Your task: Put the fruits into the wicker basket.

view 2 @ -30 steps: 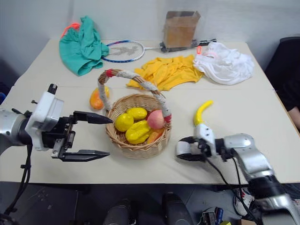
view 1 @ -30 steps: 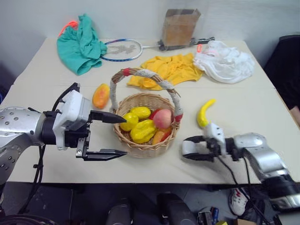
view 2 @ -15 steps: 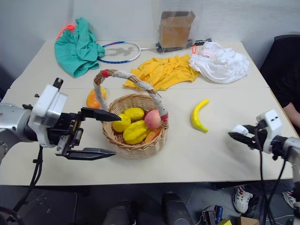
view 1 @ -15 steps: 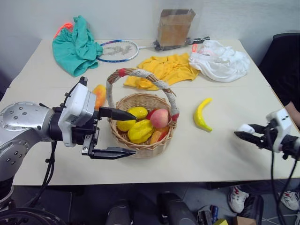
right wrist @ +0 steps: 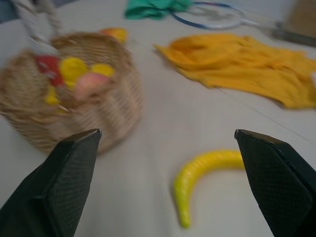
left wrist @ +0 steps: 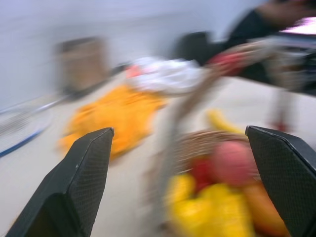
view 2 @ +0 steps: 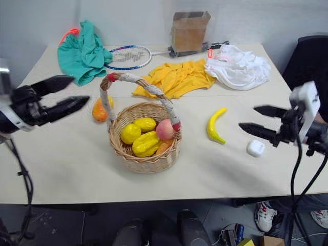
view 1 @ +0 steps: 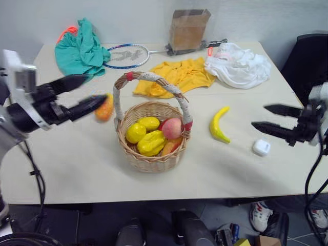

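Task incomplete: wicker basket (view 2: pixel 144 148) holds several fruits, but banana (view 2: pixel 214 126) lies on the table just inboard of the right gripper (view 2: pixel 256 119), mango (view 2: pixel 99 109) just beyond the left gripper (view 2: pixel 67 93), both grippers fully spread and empty.

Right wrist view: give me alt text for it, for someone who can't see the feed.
A yellow banana lies on the pale table between the right gripper's two open black fingers. Beyond it stands the wicker basket holding fruit, with a crumpled yellow cloth farther off.
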